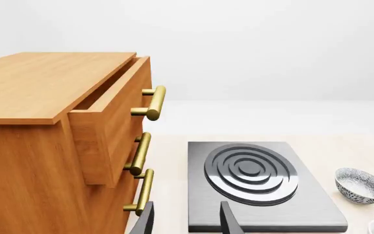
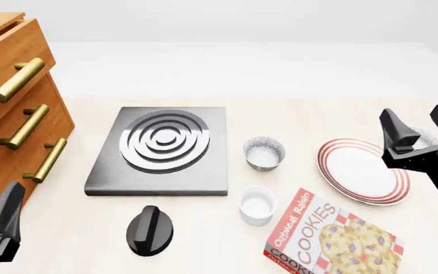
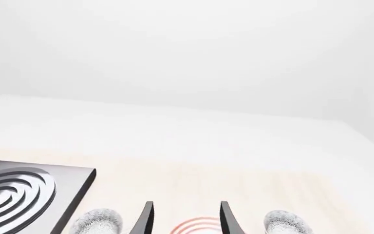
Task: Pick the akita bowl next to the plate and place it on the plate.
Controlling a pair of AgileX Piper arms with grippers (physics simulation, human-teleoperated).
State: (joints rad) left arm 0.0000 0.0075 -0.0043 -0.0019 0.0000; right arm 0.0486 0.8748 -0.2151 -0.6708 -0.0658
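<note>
One akita bowl point(image 2: 264, 153), speckled grey-black outside and white inside, stands between the grey slab and the plate point(image 2: 362, 170), a bowl's width from the plate's rim. A second alike akita bowl point(image 2: 429, 138) sits at the plate's far right edge, mostly hidden behind my right gripper point(image 2: 421, 128). That gripper hovers open above the plate's right side. In the right wrist view, both bowls point(image 3: 99, 222) point(image 3: 284, 222) flank the red-ringed plate point(image 3: 196, 226) between the open gripper point(image 3: 185, 219). My left gripper point(image 1: 185, 222) is open and empty near the front left, facing the slab.
A wooden drawer cabinet point(image 2: 13, 114) with brass handles and its top drawer pulled out fills the left. A grey slab with silver rings point(image 2: 162, 148), a black knob point(image 2: 150, 229), a plain white cup point(image 2: 257, 205) and a cookie box point(image 2: 329, 237) lie on the table.
</note>
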